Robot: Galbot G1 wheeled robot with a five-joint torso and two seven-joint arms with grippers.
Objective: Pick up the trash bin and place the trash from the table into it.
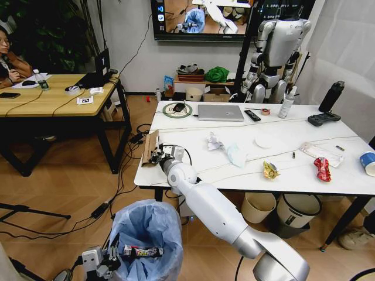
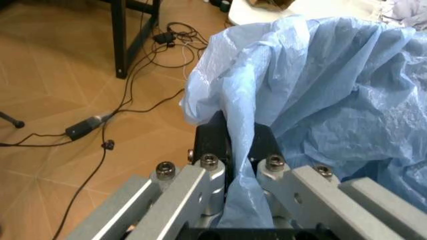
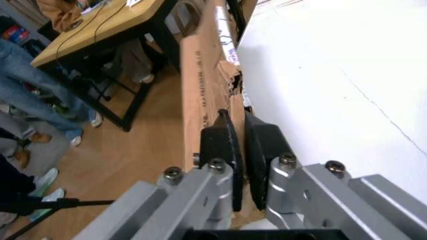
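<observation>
The trash bin [image 1: 149, 234], lined with a crinkly light-blue bag, sits low on the floor in front of the bench [image 1: 258, 175], below its near left corner. The left pincer [image 2: 233, 142] is pressed together on a fold of that bag at the rim. The right pincer [image 3: 239, 145] is pinching the edge of the brown cardboard [image 1: 150, 147] at the bench's left edge, where the piece hangs partly over the side.

The likely trouble lies in both grips. The bin is held by thin film alone, so a jerk could tear the bag or let it slide out. The cardboard is caught near one end only; it may pivot or slip free and land on the floor beside the bin.

The cardboard's long axis runs along the bench's left edge, pointing away from the robot, and it stands on edge, not flat. Tissues [image 1: 225, 149], wrappers [image 1: 322, 168] and a cup [image 1: 368, 163] remain farther right.
</observation>
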